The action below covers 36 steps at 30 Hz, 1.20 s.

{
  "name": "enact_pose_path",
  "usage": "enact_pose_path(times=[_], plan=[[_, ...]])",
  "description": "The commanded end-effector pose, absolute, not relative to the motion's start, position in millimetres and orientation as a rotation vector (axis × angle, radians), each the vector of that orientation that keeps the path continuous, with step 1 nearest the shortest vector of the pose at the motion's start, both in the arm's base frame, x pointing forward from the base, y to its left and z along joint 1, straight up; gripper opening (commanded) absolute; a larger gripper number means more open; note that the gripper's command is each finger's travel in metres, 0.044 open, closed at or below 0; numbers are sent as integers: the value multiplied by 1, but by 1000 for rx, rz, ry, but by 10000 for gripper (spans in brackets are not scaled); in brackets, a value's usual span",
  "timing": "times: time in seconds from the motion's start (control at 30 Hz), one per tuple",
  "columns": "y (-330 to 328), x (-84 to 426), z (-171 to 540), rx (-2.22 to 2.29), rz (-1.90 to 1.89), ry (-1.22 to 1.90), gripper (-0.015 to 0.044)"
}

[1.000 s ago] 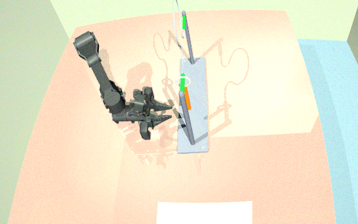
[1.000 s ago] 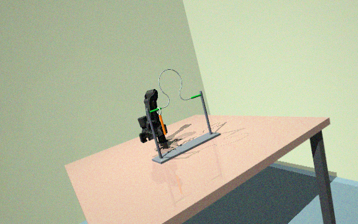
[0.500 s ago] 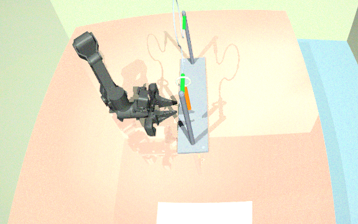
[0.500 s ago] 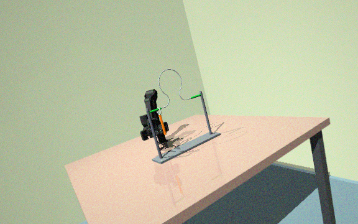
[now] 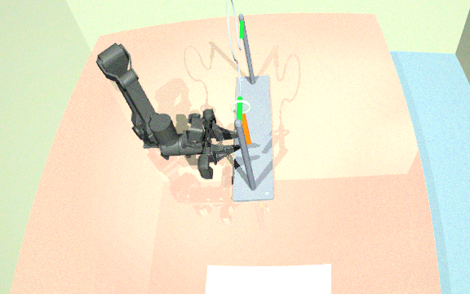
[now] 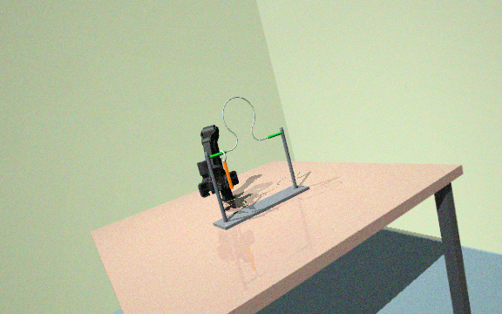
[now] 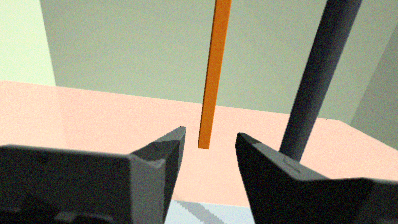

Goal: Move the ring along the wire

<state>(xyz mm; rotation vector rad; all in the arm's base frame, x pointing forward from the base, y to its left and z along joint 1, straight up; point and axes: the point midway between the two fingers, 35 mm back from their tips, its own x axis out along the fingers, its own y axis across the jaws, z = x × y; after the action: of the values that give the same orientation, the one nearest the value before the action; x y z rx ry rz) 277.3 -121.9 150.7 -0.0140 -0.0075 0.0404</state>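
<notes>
The white wire-loop ring (image 5: 232,107) (image 6: 225,157) hangs around the near green sleeve (image 5: 240,115) (image 6: 216,154) of the wire, beside the near post (image 5: 246,157) (image 6: 216,187) (image 7: 317,75); its slim orange handle (image 5: 246,129) (image 6: 227,174) (image 7: 212,80) slants downward from it, the lower end free above the grey base plate (image 5: 261,167) (image 6: 260,206) (image 7: 235,214).

The black two-finger gripper (image 5: 238,140) (image 6: 224,180) (image 7: 210,132) comes in from the left at the near post; its jaws stand partly open, with nothing gripped; in the wrist view the handle's lower end shows in the gap between the fingertips, with the near post to the right of it.

From the near sleeve the thin grey wire (image 5: 237,63) (image 6: 238,97) rises into a tall rounded loop, then dips to the far green sleeve (image 5: 241,29) (image 6: 274,135) at the far post (image 5: 248,53) (image 6: 288,159); both posts stand on the base plate.

The black WidowX arm (image 5: 137,95) (image 6: 210,139) stands left of the plate, its raised elbow toward the far left; the pinkish tabletop (image 5: 341,229) (image 6: 364,187) carries their shadows; a white rectangle (image 5: 268,279) shows at the near side.
</notes>
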Motion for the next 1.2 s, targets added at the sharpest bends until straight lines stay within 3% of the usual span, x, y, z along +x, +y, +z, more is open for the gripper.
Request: enact_pose_path(times=[0.0, 1.17], plan=[[-123, 283, 152, -11, 37, -11, 160], [-117, 326, 151, -11, 37, -15, 160]])
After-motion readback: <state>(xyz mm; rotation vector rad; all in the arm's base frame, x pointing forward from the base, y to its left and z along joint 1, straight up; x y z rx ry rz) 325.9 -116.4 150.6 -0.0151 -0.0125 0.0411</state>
